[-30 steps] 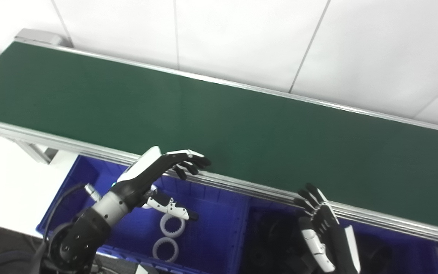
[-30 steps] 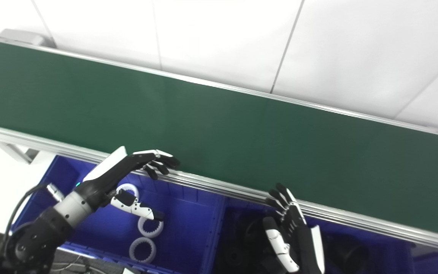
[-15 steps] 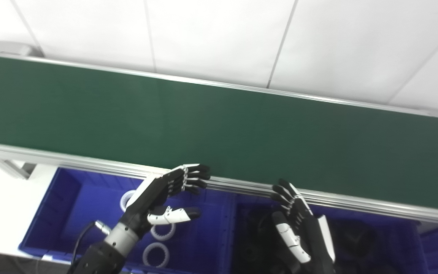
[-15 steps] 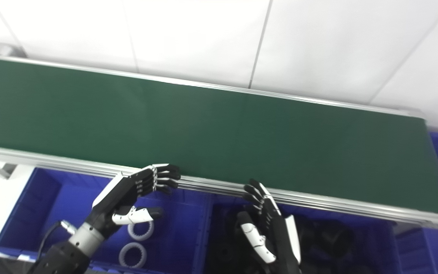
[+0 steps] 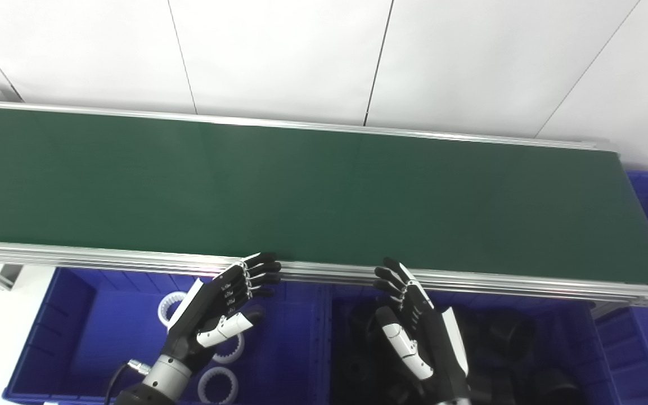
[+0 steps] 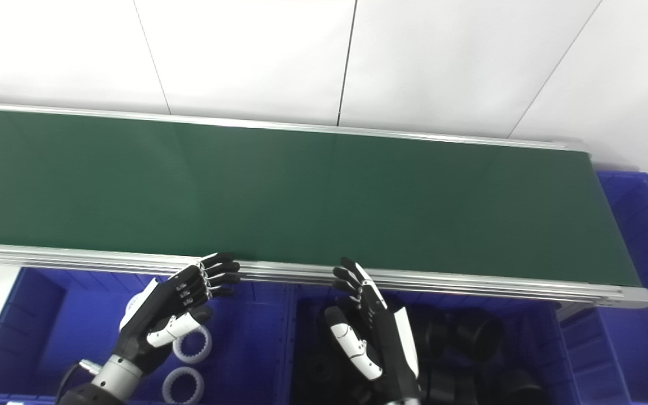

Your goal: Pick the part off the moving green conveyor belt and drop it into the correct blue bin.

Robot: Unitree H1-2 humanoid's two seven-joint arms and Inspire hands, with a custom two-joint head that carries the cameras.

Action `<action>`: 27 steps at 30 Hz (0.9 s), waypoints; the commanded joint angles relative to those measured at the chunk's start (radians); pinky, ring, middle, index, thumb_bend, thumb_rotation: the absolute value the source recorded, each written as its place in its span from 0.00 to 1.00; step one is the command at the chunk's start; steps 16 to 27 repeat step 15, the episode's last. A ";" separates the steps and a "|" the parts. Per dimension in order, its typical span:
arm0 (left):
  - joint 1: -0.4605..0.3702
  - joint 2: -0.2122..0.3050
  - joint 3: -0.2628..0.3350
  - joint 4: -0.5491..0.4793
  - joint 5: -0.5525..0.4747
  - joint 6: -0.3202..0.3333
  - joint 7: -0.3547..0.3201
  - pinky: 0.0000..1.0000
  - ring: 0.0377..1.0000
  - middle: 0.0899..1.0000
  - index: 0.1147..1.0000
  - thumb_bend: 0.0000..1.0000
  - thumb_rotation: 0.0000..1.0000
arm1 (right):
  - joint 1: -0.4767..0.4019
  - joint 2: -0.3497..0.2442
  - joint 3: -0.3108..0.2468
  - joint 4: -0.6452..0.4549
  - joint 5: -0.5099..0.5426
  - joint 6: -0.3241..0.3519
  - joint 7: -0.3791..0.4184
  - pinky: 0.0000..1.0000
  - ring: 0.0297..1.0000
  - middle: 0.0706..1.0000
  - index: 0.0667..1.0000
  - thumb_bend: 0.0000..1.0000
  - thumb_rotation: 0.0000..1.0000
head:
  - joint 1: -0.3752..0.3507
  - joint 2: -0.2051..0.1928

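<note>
Left black-and-white robot hand (image 5: pixel 220 306) is open, fingers spread a bit and gently curled, thumb out to the side, holding nothing. Its fingertips (image 5: pixel 268 265) reach up to the silver aluminium front rail (image 5: pixel 104 256) of the conveyor; can't tell if they touch it. Right black-and-white robot hand (image 5: pixel 422 332) is also open and empty, fingers apart, pointing up twd the same rail, tips overlapping it in view.

No readable writing or brand marks anywhere; tiny print on the left hand's finger backs is too small to make out.

Long dark green conveyor belt (image 5: pixel 301 191) runs w/ bare surface from left edge to right end, no part on it in view. Below the front rail, left blue plastic bin (image 5: pixel 85 315) holds white toothed plastic rings (image 6: pixel 182 385), some partly hidden behind the left hand. Just right of it, second blue plastic bin (image 5: pixel 599 343) holds black round parts (image 6: pixel 478 334), hard to tell apart in the dark; right hand hangs over these. Another blue bin (image 6: pixel 647 225) sits past the belt's right end. White panelled wall (image 5: pixel 279 56) behind the belt.
</note>
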 commanded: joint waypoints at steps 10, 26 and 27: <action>-0.015 0.020 -0.004 -0.005 -0.012 -0.067 0.003 0.74 0.80 0.82 0.82 0.82 0.50 | 0.007 0.021 0.012 -0.009 -0.002 -0.060 -0.019 0.73 0.80 0.84 0.89 0.52 0.77 | -0.001 -0.006; -0.011 0.000 0.001 -0.007 -0.013 -0.078 0.020 0.75 0.81 0.83 0.84 0.83 0.50 | 0.004 0.017 0.010 0.000 0.005 -0.069 -0.017 0.74 0.80 0.84 0.89 0.51 0.77 | 0.002 -0.015; -0.011 0.000 0.001 -0.007 -0.013 -0.078 0.020 0.75 0.81 0.83 0.84 0.83 0.50 | 0.004 0.017 0.010 0.000 0.005 -0.069 -0.017 0.74 0.80 0.84 0.89 0.51 0.77 | 0.002 -0.015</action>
